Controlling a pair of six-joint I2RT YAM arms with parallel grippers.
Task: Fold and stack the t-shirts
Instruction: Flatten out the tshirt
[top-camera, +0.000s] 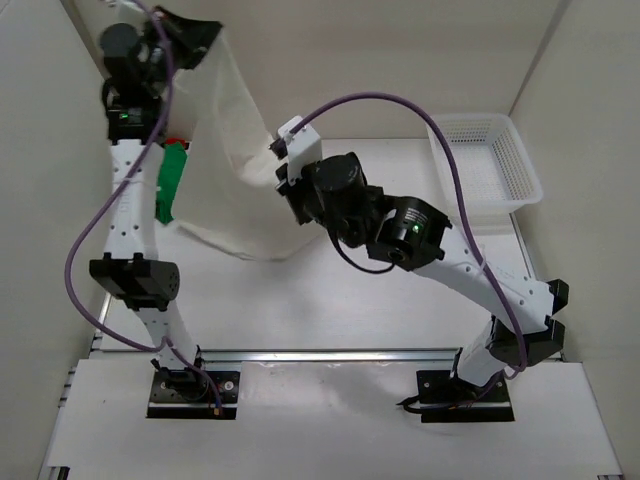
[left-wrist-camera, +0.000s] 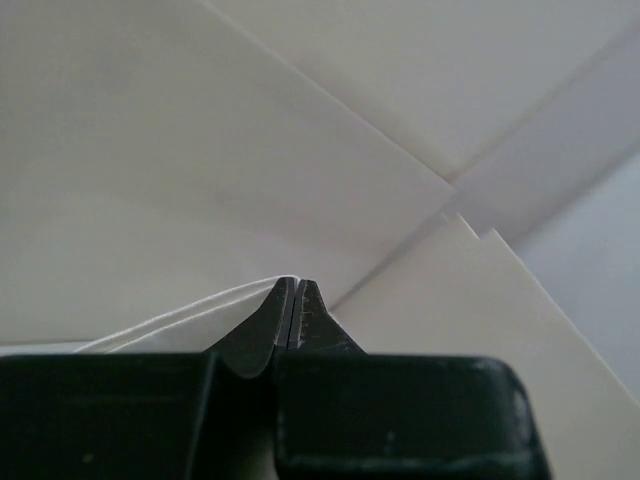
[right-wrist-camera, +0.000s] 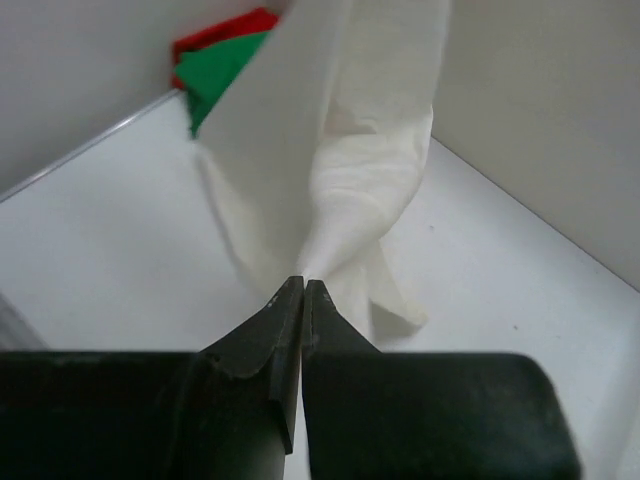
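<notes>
I see left pincer clamped shut on edge of white t-shirt, raised high at far left. Also right pincer pinched tight on another part of same shirt, over mid-surface. Cloth hangs spread between them, lower edge sagging toward surface. By left arm, green t-shirt and red t-shirt lie together, touching. Far right: basket.

The white t-shirt is showing plain cream-white at upper middle of the overhead frame, the green t-shirt solid bright green at its left edge, the red t-shirt a small red patch just above it. At upper right the basket is showing a white mesh grid against the plain white table. The left end effector and right end effector are looking matte black, trailing purple cables.
</notes>
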